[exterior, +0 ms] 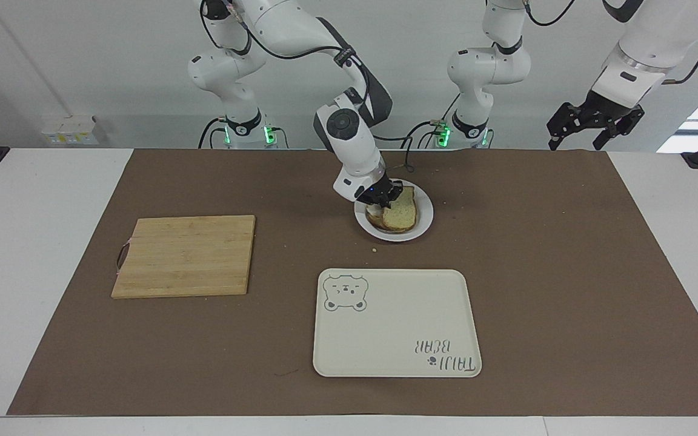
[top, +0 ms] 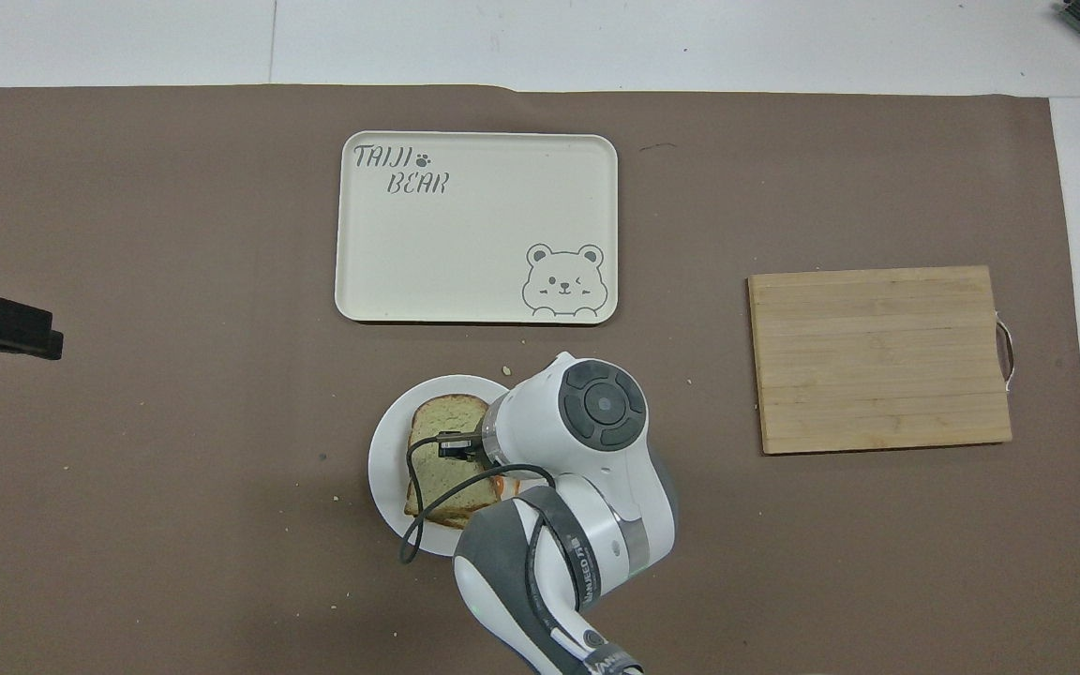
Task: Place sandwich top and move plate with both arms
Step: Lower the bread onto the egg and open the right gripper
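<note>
Cutting board [exterior: 184, 256]: bamboo, flat on the brown mat [exterior: 567, 272], toward the right arm's end of the bench [exterior: 34, 254], nothing on it.

Right arm reaches down over the middle of the mat. Right hand [exterior: 385, 192] low over the plate [exterior: 425, 219], fingers pressed together on the edge of the sandwich top [exterior: 400, 212]. The slice lies on the lower slice already on the plate, slightly tilted, crust showing. In the overhead view the wrist covers part of the stack; the sandwich top [top: 442, 445] shows with a dark cable looped across it, plate [top: 385, 469] rim white around it.

Plate sits mid-bench near the mat's edge closest to the robots. A few crumbs on the mat just beside it.

Tray [exterior: 396, 324]: cream, rectangular, bear drawing in one corner and lettering in the corner diagonal to it, nothing on it; farther from the robots than the plate, near it but apart.

Left arm waits. Left hand [exterior: 594, 124] raised over the middle of the mat's edge at the left arm's end, fingers spread, holding nothing.
</note>
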